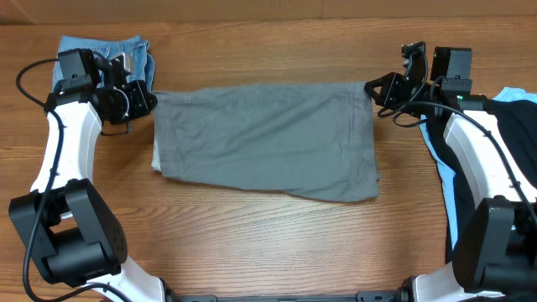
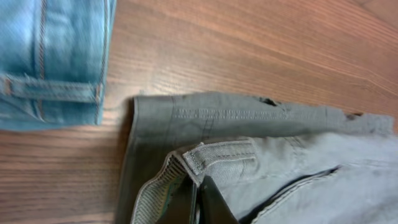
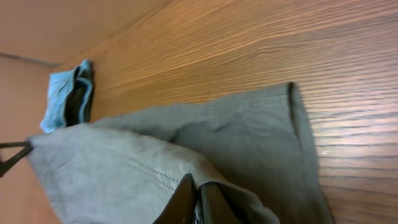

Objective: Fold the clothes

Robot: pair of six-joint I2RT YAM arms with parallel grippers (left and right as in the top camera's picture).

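The grey trousers point(image 1: 264, 138) lie folded into a wide rectangle across the middle of the table. My left gripper point(image 1: 149, 101) is shut on their far left corner, pinching the waistband point(image 2: 217, 158) just above the fingertips point(image 2: 211, 202). At the far right corner my right gripper point(image 1: 372, 86) is shut on the grey cloth point(image 3: 124, 168), which bunches over its fingers point(image 3: 186, 199). The pinched top edge is held well above the table between the two grippers. Light-blue denim shorts point(image 1: 126, 57) sit folded at the far left, close beside the left gripper.
More clothes, black point(image 1: 512, 151) and pale-blue point(image 1: 440, 155), lie heaped at the right edge under the right arm. The denim shorts point(image 2: 53, 59) nearly touch the trousers' left end. Bare wooden table point(image 1: 268, 243) runs along the front.
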